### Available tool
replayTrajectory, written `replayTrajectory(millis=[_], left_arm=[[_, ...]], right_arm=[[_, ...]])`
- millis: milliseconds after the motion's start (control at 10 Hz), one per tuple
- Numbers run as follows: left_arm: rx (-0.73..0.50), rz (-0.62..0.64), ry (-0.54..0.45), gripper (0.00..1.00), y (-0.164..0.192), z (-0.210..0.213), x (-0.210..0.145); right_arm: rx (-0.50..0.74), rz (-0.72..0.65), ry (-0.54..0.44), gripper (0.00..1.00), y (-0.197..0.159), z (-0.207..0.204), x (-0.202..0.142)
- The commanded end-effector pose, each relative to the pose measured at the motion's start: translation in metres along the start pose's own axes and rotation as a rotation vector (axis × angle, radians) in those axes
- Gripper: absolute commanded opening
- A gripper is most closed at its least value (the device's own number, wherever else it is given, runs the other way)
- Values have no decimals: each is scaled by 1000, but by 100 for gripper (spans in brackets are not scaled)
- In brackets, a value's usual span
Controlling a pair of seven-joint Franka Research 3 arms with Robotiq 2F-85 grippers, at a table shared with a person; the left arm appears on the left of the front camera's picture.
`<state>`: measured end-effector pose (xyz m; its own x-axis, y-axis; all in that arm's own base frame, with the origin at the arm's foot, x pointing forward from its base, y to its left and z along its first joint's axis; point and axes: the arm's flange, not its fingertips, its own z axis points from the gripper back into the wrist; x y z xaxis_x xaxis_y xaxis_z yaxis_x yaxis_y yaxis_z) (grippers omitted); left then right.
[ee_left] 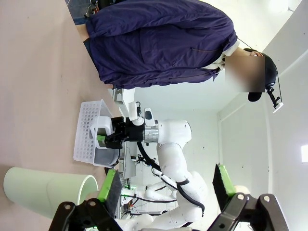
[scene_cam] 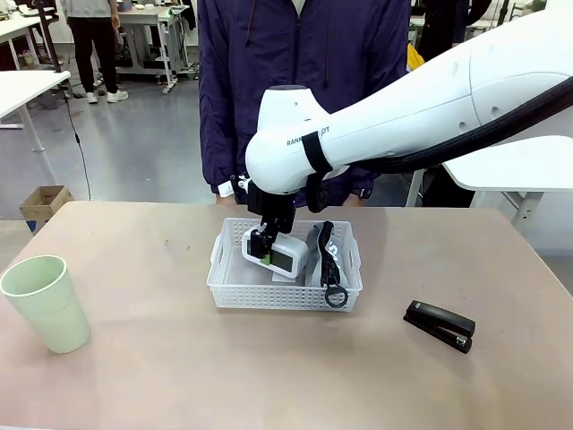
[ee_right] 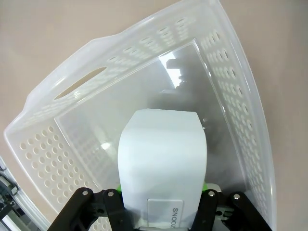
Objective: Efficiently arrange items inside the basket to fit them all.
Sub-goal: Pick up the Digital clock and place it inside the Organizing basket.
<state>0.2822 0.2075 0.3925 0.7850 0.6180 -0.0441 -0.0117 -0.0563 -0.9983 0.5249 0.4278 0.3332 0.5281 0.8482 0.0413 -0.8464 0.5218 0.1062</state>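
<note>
The right fingers (scene_cam: 261,244) pinch the box (scene_cam: 288,255) by opposite sides, a fair hold since it looks stiff, light and slick, low inside the basket (scene_cam: 285,296) beside the pouch (scene_cam: 315,244), while the left fingers (ee_left: 113,190) stand spread near the cup (scene_cam: 45,300).

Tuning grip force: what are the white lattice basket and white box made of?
White perforated rectangular basket: likely thin moulded plastic, glossy, slightly translucent; punched holes, floor reflections. White rounded rectangular box: probably hard plastic, smooth satin; even shell, inset button.
</note>
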Motion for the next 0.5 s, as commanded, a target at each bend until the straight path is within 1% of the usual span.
replayTrajectory(millis=[0, 100, 200, 300, 400], left_arm=[[-13, -15, 3, 100, -2, 0, -3], [-13, -15, 3, 100, -2, 0, -3], [-13, -15, 3, 100, -2, 0, -3], [-13, -15, 3, 100, -2, 0, -3], [-13, -15, 3, 100, -2, 0, -3]], right_arm=[[44, 37, 8, 52, -1, 4, 3], [36, 47, 16, 52, -1, 3, 4], [58, 60, 22, 52, -2, 3, 4], [61, 69, 24, 100, -2, 2, 5], [59, 76, 28, 100, -2, 1, 6]])
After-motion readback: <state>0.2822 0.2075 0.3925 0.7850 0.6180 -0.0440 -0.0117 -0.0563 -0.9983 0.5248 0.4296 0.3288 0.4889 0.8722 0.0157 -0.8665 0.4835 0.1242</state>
